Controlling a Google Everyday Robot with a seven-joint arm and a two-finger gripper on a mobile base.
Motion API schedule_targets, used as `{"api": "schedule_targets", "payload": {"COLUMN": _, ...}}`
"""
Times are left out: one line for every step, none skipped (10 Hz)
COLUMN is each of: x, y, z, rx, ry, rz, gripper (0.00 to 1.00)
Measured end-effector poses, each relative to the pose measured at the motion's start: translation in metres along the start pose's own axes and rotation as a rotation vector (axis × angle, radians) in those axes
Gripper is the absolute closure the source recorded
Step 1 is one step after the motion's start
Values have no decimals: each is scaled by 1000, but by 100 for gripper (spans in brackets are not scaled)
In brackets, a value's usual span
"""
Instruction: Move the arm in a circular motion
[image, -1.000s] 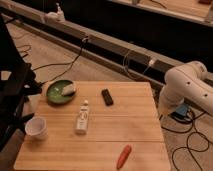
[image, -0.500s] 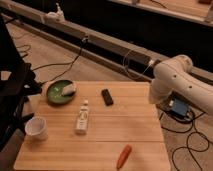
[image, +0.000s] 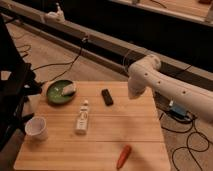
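**Arm** (image: 165, 86): glossy white, thick rounded segments. It enters from the right and rises to a bulbous joint above the desk's rear right corner, where a short segment turns downward. Over the last second the joint has swept steadily leftward, from beyond the desk's right edge to above it. Judged as one arc of the circular motion under way; how much of the circle is done cannot be told.

**Hand** (image: 133, 93): at the low end of the down-turned segment, just over the desk's rear right edge. I cannot tell if it is open or closed. It appears to carry nothing.

**Desk** (image: 125, 131): light wooden top; its contents have not moved.

**Green plate** (image: 56, 95): rear left, holding a pale lump (image: 68, 90).

**Dark block** (image: 107, 96): rear centre and nearest the arm, though clear of it. The likeliest thing to be struck if the sweep drops lower.

**Small bottle** (image: 82, 119): lying flat, centre left.

**White cup** (image: 36, 128): upright, front left.

**Orange carrot-like piece** (image: 124, 156): front right edge.

**Blue box** (image: 179, 111): on the floor to the right, under the arm, among cables.
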Motion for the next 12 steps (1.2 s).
{"api": "schedule_targets", "payload": {"x": -28, "y": -1, "z": 4, "rx": -5, "ry": -34, "rz": -45, "gripper": 100}}
{"api": "schedule_targets", "payload": {"x": -55, "y": 5, "z": 6, "rx": -17, "ry": -73, "rz": -90, "gripper": 100}}
{"api": "schedule_targets", "payload": {"x": -84, "y": 21, "z": 7, "rx": -41, "ry": -123, "rz": -146, "gripper": 100}}
{"api": "schedule_targets", "payload": {"x": -96, "y": 34, "z": 6, "rx": -60, "ry": -153, "rz": -173, "gripper": 100}}
{"api": "schedule_targets", "payload": {"x": -101, "y": 55, "z": 4, "rx": -89, "ry": -184, "rz": -192, "gripper": 100}}
{"api": "schedule_targets", "payload": {"x": -97, "y": 81, "z": 1, "rx": -131, "ry": -217, "rz": -195, "gripper": 100}}
{"api": "schedule_targets", "payload": {"x": -83, "y": 103, "z": -3, "rx": -166, "ry": -230, "rz": -178, "gripper": 100}}
{"api": "schedule_targets", "payload": {"x": -61, "y": 122, "z": -8, "rx": -198, "ry": -232, "rz": -142, "gripper": 100}}
{"api": "schedule_targets", "payload": {"x": -27, "y": 137, "z": -14, "rx": -220, "ry": -215, "rz": -82, "gripper": 100}}
{"api": "schedule_targets", "payload": {"x": 5, "y": 142, "z": -20, "rx": -228, "ry": -186, "rz": -29, "gripper": 100}}
{"api": "schedule_targets", "payload": {"x": 40, "y": 139, "z": -26, "rx": -226, "ry": -143, "rz": 23, "gripper": 100}}
{"api": "schedule_targets", "payload": {"x": 76, "y": 129, "z": -33, "rx": -218, "ry": -90, "rz": 70, "gripper": 100}}
